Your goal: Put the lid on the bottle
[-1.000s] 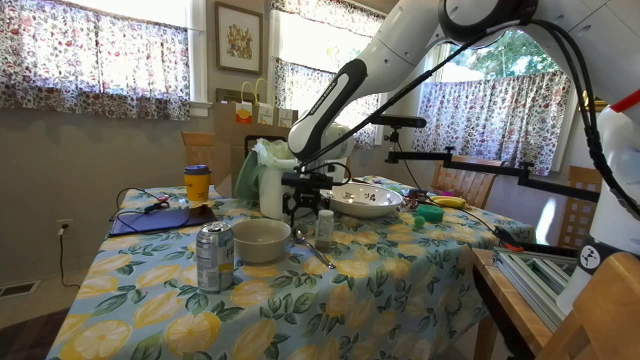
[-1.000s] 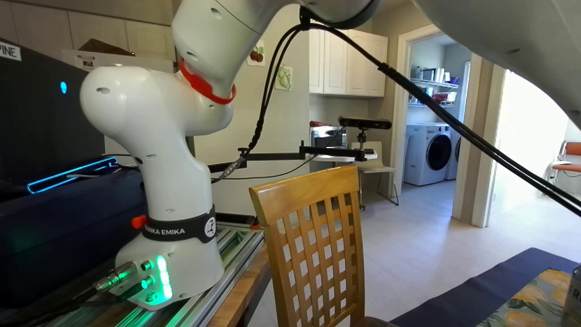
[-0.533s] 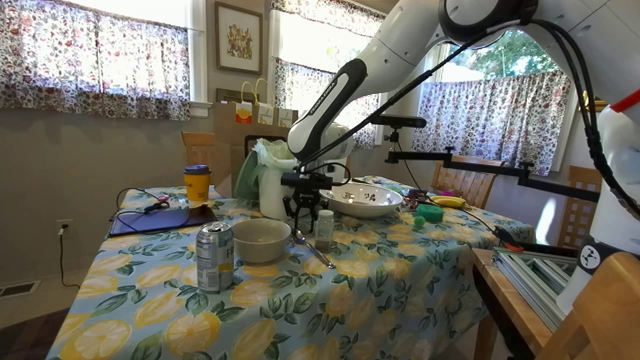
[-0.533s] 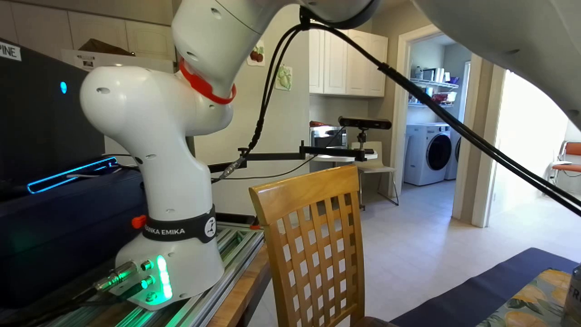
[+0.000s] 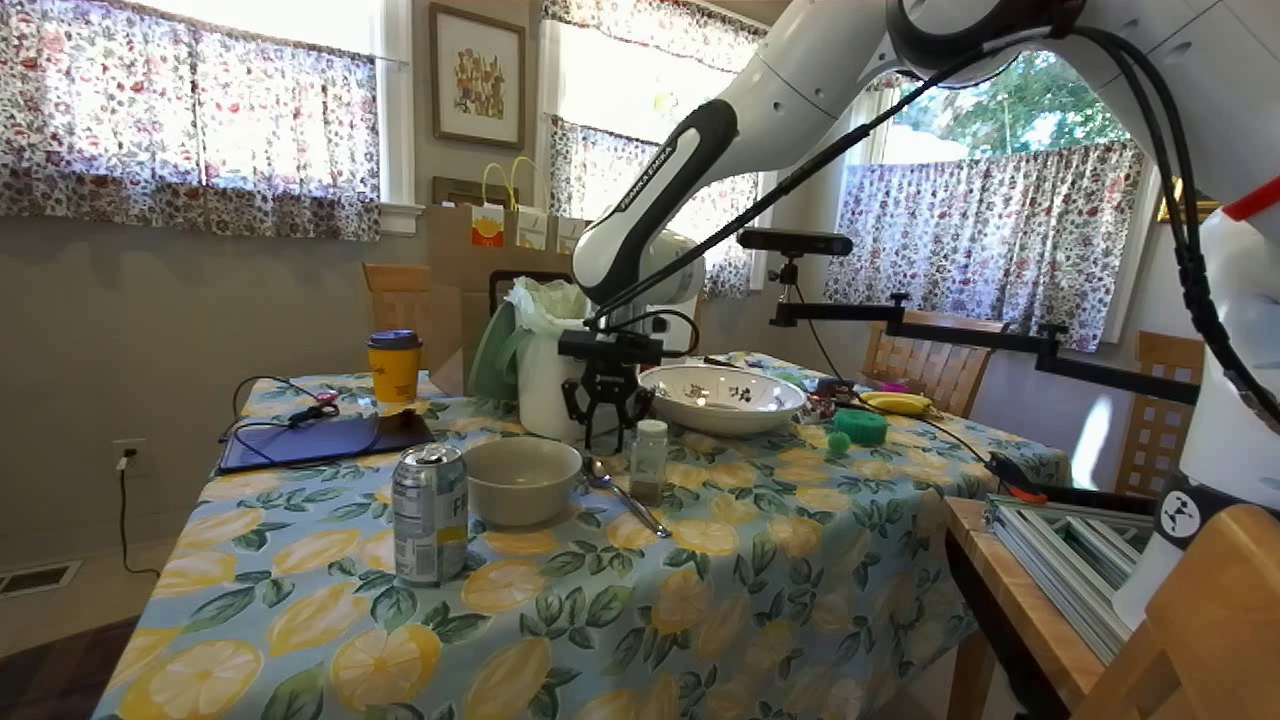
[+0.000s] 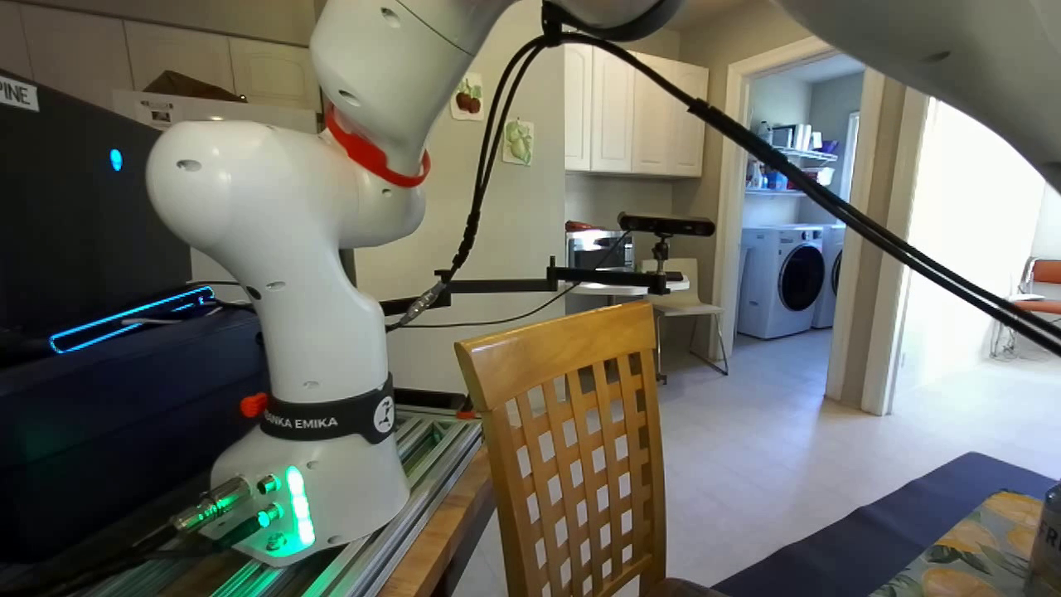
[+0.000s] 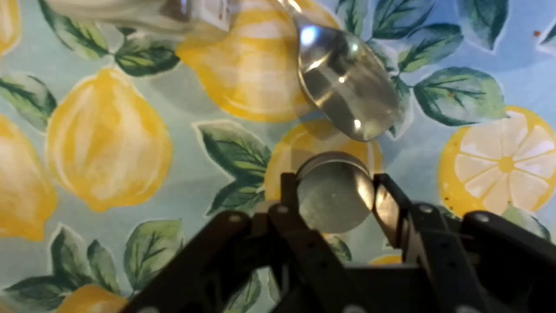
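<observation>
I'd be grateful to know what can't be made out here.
Bottle, wrist view: partly cut off by the top edge; label print blurred.
Spoon, wrist view: handle's end, cut off by that edge.
Lid in the claw, wrist view: far face, turned away.
Can, in an exterior view: mostly cut off by the right edge.
Grey bowl, in an exterior view: floor, hidden by its near wall.

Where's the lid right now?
In the wrist view, the lid is pinched between the fingers, right of the middle, with the spoon close above it in the picture.
</observation>
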Robot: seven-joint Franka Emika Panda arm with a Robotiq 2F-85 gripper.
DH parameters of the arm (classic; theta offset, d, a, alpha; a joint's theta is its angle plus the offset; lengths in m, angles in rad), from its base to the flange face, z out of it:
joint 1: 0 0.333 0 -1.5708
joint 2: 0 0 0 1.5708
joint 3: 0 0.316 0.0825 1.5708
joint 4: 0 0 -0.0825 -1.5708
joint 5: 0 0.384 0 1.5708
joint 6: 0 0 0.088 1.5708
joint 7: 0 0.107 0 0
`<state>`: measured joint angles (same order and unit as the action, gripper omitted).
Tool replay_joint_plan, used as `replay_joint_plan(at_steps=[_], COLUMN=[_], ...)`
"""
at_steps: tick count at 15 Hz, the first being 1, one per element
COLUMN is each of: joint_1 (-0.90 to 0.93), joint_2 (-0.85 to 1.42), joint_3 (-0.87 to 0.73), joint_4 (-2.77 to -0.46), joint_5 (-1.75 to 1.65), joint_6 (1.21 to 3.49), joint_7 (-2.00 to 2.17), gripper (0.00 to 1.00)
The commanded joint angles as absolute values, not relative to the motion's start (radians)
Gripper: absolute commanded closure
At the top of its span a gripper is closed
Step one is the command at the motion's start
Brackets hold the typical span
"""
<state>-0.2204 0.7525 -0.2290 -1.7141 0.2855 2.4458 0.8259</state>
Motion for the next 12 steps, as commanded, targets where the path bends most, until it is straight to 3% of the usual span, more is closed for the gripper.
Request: replay_joint_plan(at_steps=[1,12], joint_1=[-0.224,-0.233], joint_2=[0.610,0.273], joint_3=[-0.220,-0.237], joint_4=[-1.766,-1.990], joint_5=[0.297,0.229], joint_6=[2.359,2.103], joint_7=[0.788,0.489], gripper=[0.78,0.78])
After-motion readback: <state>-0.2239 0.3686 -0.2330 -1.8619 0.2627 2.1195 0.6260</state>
